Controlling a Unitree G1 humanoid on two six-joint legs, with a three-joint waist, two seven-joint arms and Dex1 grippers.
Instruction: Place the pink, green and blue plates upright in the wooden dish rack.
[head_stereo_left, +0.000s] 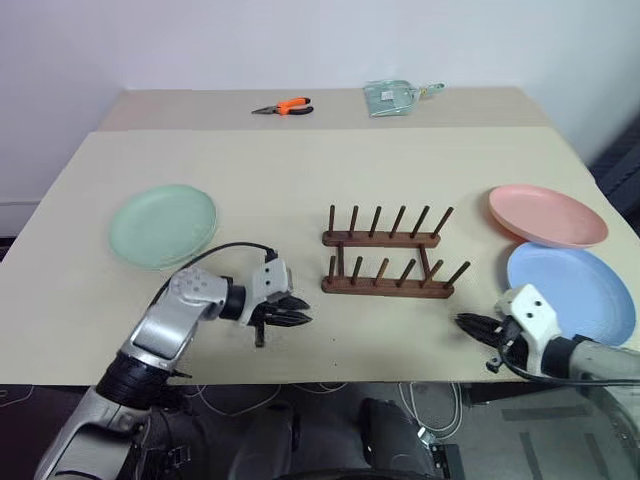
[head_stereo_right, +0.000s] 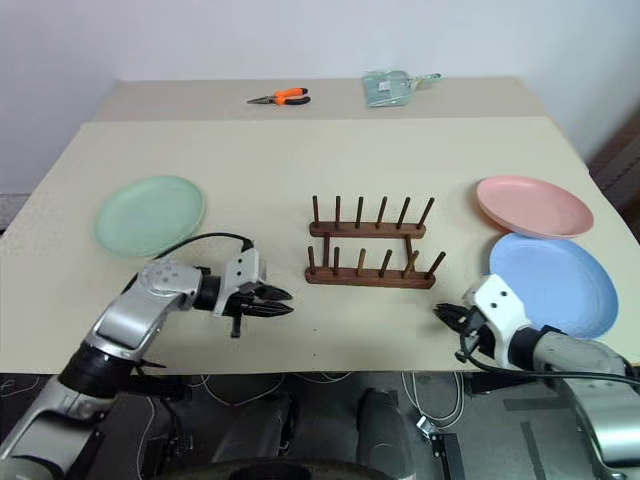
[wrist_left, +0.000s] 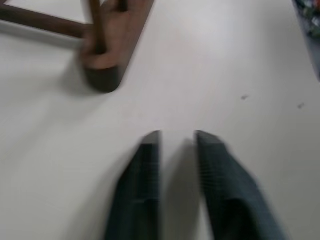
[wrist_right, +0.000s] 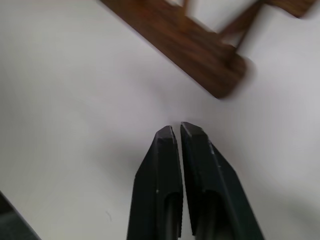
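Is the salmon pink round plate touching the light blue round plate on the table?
Touching: in the left eye view the pink plate has its near rim lying over the far edge of the blue plate, with no table showing between them.

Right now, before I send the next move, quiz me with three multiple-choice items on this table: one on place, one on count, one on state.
1. Which plate lies nearest the left end effector? A pink B green C blue
2. How many plates stand in the wooden dish rack? A none B one C two
3. The right end effector is: A wide open B gripping a plate C shut, empty

B: the green plate lies on that side, pink plate and blue plate opposite.
A: only bare pegs.
C: fingers together over bare table.
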